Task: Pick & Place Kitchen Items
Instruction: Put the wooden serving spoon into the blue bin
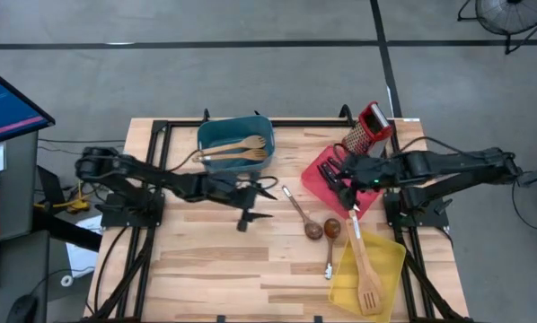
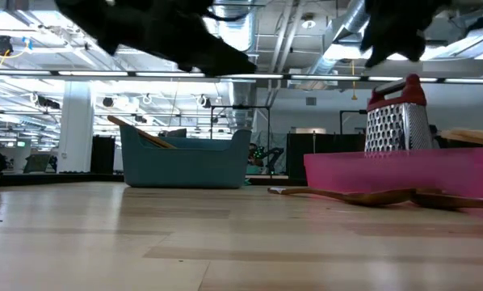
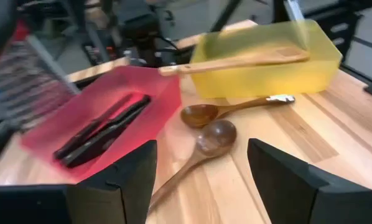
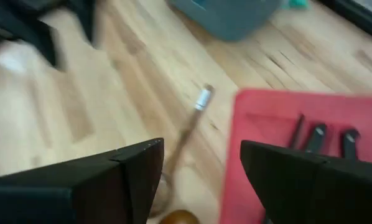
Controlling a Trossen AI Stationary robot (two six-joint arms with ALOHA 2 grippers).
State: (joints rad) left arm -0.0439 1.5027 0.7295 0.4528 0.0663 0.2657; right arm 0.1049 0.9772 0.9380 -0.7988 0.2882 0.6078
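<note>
Two dark brown-bowled spoons (image 1: pixel 313 224) lie flat on the table between my grippers; they also show in the left wrist view (image 3: pixel 214 127). Several black-handled knives (image 3: pixel 105 130) lie in the red bin (image 1: pixel 321 179). A pale slotted turner (image 1: pixel 365 269) lies in the yellow bin (image 1: pixel 381 285), its handle sticking out over the rim. Wooden utensils (image 1: pixel 242 149) lie in the teal bin (image 1: pixel 216 135). My left gripper (image 1: pixel 261 202) hovers open and empty left of the spoons. My right gripper (image 1: pixel 343 184) hovers open and empty over the red bin.
A red-topped steel grater (image 1: pixel 369 127) stands at the far right behind the red bin. Bare wood lies at the table's near left. The black frame rails (image 1: pixel 152 206) run along both table sides. A monitor (image 1: pixel 4 103) stands off the table's left.
</note>
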